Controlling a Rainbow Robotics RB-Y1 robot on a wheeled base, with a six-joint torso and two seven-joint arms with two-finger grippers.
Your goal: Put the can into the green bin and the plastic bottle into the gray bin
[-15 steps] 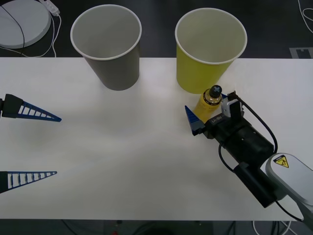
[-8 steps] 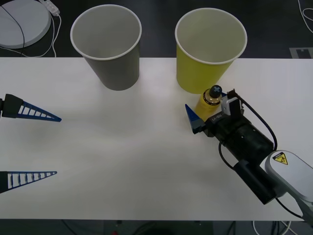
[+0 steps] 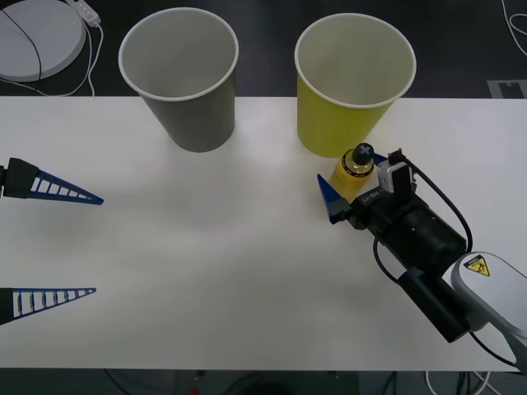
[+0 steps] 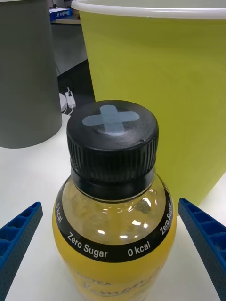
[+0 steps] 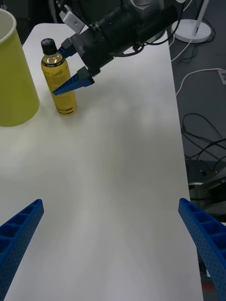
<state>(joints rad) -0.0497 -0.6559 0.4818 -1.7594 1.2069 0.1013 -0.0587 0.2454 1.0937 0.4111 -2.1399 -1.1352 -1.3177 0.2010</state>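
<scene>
Around the plastic bottle [image 3: 352,170], we are logging the right gripper [image 3: 356,186] with jaws spread, unclosed, having edged slightly to the right over the last second. The bottle is standing upright just beside the green bin [image 3: 350,90], well apart from the gray bin [image 3: 183,78]; the grasp is pending. We are listing the left gripper [image 3: 82,245] as parked, fingers wide, at the table's [image 3: 214,271] left.

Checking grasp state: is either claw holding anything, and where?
Nothing held. The right claw is open around the bottle, fingers clear of its sides. The left claw is open, idle.
</scene>
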